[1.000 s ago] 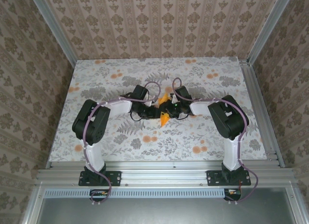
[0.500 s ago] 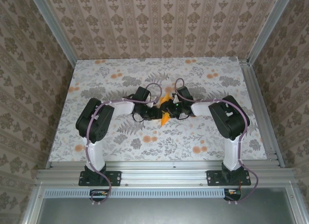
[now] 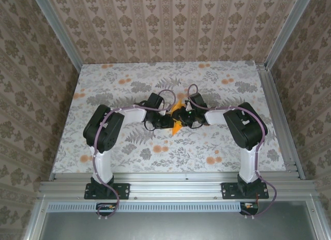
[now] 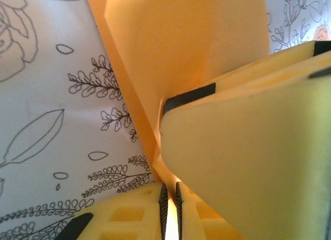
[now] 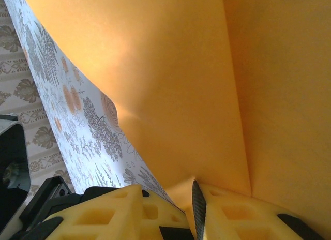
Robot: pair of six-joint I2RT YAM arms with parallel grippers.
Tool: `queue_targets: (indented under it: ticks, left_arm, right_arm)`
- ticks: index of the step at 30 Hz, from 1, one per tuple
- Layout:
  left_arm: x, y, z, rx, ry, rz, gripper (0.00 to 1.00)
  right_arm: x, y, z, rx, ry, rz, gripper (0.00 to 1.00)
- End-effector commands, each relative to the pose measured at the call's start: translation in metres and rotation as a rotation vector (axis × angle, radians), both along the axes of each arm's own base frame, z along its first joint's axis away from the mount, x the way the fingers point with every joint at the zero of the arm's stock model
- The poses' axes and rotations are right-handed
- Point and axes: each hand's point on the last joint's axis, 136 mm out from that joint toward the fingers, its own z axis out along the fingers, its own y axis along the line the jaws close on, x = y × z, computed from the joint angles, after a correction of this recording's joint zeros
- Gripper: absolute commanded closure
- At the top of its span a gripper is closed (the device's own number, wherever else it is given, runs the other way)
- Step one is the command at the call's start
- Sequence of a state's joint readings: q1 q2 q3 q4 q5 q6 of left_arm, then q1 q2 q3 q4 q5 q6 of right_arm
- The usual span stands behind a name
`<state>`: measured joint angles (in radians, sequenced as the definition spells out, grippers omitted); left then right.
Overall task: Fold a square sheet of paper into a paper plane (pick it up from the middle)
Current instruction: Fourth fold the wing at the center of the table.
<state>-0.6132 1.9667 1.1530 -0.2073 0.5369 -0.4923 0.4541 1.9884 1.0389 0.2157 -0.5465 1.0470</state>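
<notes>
Centrally, both arms converge over the bench covered in grey floral cloth (image 3: 129,85). The black-and-white left arm (image 3: 106,129) extends inward from its base at the near left, with its wrist just left of mid-bench. The left jaws are nearly shut, still closing on an edge of the thin, bright orange sheet of paper (image 3: 177,128). In the left wrist view the two black pads (image 4: 163,209) stand parallel, with a narrow gap between them. From there the sheet (image 4: 191,43) rises as a creased, folded panel, with the cloth (image 4: 46,121) showing to its left.

The sheet sits mid-bench between the two wrists, standing up rather than lying flat. One orange point faces the near edge and another the far edge.

One broad yellow finger (image 4: 248,162) of the right jaws lies with its black pad against the right side of the sheet. In the right wrist view the sheet (image 5: 170,69) runs down between the two yellow fingers (image 5: 114,214), and a straight fold line runs up the panel. The right jaws stand on either side of the paper — whether they pinch it or stand slightly apart cannot be told. The black-and-white right arm (image 3: 243,126) extends inward from its base at the near right.
</notes>
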Motion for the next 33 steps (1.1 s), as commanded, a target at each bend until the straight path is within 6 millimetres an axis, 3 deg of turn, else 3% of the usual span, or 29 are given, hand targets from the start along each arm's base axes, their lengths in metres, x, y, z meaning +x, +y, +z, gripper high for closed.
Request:
queue_targets:
  ticks: [1, 19, 25, 33]
  left_arm:
    - [0.004, 0.001, -0.018, 0.093, -0.045, -0.031, 0.85]
    - [-0.003, 0.021, -0.049, 0.324, -0.098, -0.126, 0.89]
    - [-0.008, 0.027, -0.059, 0.371, -0.1, -0.148, 0.89]
    - [-0.009, 0.027, -0.056, 0.375, -0.11, -0.158, 0.89]
  right_arm:
    - [-0.016, 0.0, -0.006, -0.012, 0.045, 0.019, 0.65]
    - [-0.006, -0.003, 0.017, 0.042, 0.008, -0.01, 0.65]
    - [-0.003, -0.017, 0.026, 0.028, -0.012, -0.033, 0.64]
    - [0.006, -0.04, 0.029, 0.02, -0.021, -0.076, 0.66]
